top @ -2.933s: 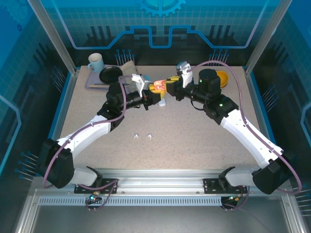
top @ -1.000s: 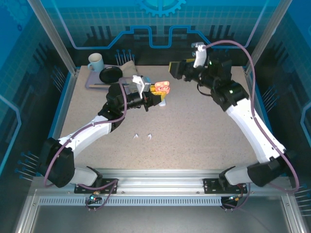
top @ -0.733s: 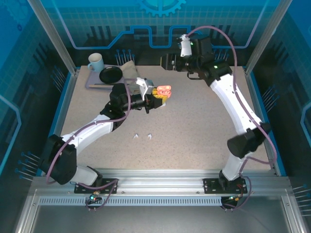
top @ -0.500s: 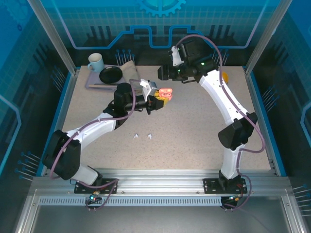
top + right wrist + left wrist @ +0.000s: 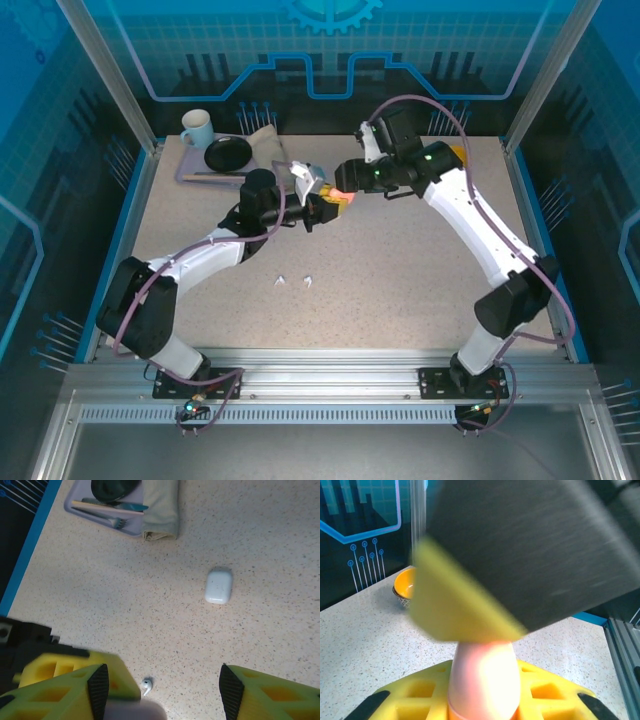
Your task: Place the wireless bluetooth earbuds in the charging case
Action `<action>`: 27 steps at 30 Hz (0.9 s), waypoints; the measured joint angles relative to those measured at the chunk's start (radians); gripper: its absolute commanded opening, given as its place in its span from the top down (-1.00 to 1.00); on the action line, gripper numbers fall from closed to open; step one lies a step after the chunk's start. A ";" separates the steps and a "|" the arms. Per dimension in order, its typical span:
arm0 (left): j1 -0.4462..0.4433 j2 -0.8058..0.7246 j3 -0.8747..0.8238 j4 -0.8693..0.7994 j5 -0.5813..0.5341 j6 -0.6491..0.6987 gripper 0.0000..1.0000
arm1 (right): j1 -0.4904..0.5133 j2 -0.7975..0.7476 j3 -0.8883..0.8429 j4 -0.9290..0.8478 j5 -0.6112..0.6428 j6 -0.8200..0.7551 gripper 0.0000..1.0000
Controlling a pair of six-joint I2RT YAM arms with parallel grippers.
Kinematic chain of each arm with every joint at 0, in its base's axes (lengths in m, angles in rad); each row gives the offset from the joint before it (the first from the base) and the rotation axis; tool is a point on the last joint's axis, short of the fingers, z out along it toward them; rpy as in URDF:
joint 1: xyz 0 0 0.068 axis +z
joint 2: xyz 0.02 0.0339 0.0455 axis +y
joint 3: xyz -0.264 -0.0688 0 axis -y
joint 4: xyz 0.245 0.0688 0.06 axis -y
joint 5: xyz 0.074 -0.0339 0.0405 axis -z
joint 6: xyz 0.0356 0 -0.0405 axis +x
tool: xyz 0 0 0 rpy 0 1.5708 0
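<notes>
Earbuds (image 5: 280, 283), two white specks, lie on the bench (image 5: 400, 280) (side by side, nothing touching them); left fingers (image 5: 410, 700) clamp the salmon-pink case (image 5: 482, 680), right fingers (image 5: 265, 690) stand apart close by it.

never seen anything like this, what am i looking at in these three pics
Two robot arms are bolted at the near edge of a table. One picture looks down from above; the other two come from cameras on each wrist. The left gripper is shut on a pink charging case. The right gripper hangs open close over it. On the table lie two white earbuds, a white case, a mug and an orange bowl.
</notes>
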 measured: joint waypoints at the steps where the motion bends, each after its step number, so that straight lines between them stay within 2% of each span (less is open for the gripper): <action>1: 0.003 0.007 0.003 0.008 -0.001 -0.010 1.00 | 0.000 -0.029 -0.021 0.005 0.011 0.005 -0.29; 6: 0.024 0.069 0.069 -0.002 -0.023 -0.077 1.00 | -0.027 -0.146 -0.124 0.019 0.051 0.062 -0.32; 12: 0.014 0.232 0.251 -0.119 -0.035 -0.238 1.00 | -0.195 -0.242 -0.372 0.109 0.093 0.191 -0.34; 17: -0.040 0.459 0.457 -0.265 -0.053 -0.438 1.00 | -0.299 -0.283 -0.569 0.152 0.119 0.284 -0.35; 22: -0.109 0.706 0.708 -0.412 -0.066 -0.616 1.00 | -0.333 -0.324 -0.644 0.178 0.140 0.330 -0.35; 27: -0.176 0.860 0.872 -0.533 -0.111 -0.750 0.91 | -0.349 -0.351 -0.685 0.193 0.150 0.357 -0.36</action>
